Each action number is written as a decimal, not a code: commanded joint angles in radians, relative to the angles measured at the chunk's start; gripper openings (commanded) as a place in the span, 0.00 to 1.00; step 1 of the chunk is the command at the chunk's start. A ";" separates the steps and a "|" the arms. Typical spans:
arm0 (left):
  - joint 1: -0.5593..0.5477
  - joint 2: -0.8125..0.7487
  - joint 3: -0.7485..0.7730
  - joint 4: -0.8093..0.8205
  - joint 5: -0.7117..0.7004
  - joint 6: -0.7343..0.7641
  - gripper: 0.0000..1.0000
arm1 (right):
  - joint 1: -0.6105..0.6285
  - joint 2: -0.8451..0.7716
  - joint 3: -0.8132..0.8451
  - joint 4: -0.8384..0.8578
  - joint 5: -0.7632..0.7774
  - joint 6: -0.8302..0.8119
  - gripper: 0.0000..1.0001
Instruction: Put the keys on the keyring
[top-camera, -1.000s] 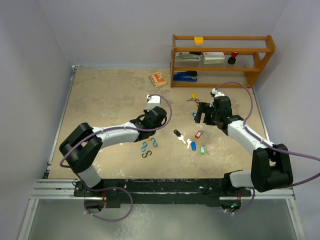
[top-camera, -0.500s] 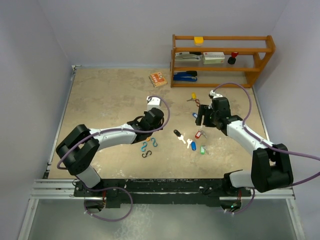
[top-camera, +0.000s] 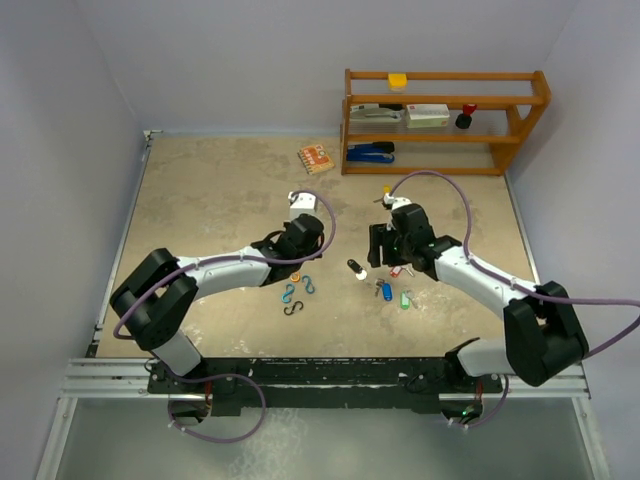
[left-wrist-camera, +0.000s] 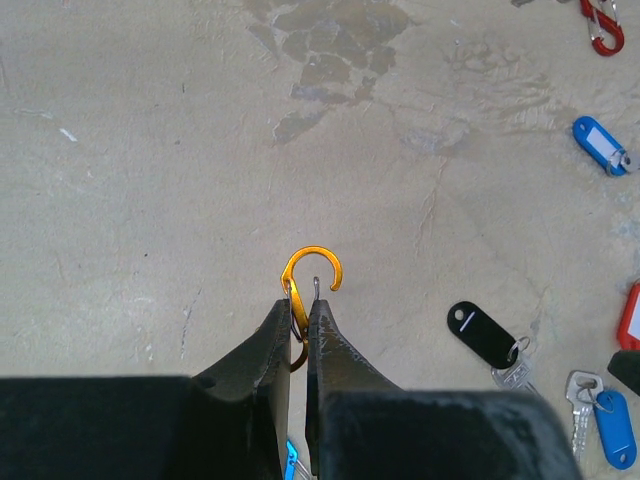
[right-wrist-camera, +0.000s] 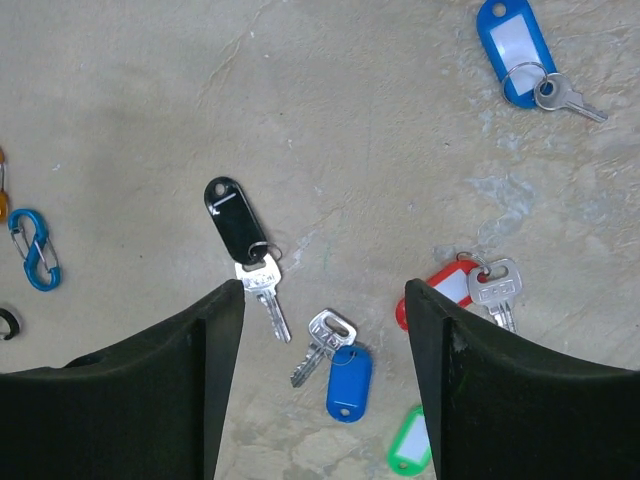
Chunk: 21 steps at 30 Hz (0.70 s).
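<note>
The keyring, an orange S-shaped clip (left-wrist-camera: 312, 270), sticks out of my left gripper (left-wrist-camera: 302, 305), which is shut on it just above the table (top-camera: 200, 200). Several keys lie to its right: a black-tagged one (right-wrist-camera: 232, 215), a blue-tagged one (right-wrist-camera: 348, 380), a red-tagged one (right-wrist-camera: 440, 288), a green tag (right-wrist-camera: 410, 445) and another blue-tagged one (right-wrist-camera: 515, 50). My right gripper (right-wrist-camera: 323, 295) hangs open over this cluster. The near blue-tagged key's metal blade lies below the gap between its fingers, and nothing is held.
Blue and black S-clips (top-camera: 298, 292) lie just in front of the left gripper (top-camera: 292, 266). A yellow-tagged key (top-camera: 387, 192) lies behind the right gripper (top-camera: 378, 262). A wooden shelf (top-camera: 445, 120) with staplers stands at the back right, an orange notebook (top-camera: 316, 158) to its left.
The right arm has swung left and come down over the key cluster, its jaws narrowing somewhat. The left arm has shifted slightly, still holding the orange clip.
</note>
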 joint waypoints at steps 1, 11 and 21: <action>0.010 -0.042 -0.018 0.023 -0.015 -0.018 0.00 | 0.015 -0.031 -0.013 -0.032 0.049 0.023 0.68; 0.013 -0.025 -0.030 0.043 0.002 -0.023 0.00 | 0.094 -0.070 -0.044 -0.135 0.140 0.024 0.58; 0.013 -0.018 -0.035 0.048 0.000 -0.024 0.00 | 0.186 -0.017 -0.016 -0.189 0.239 0.017 0.45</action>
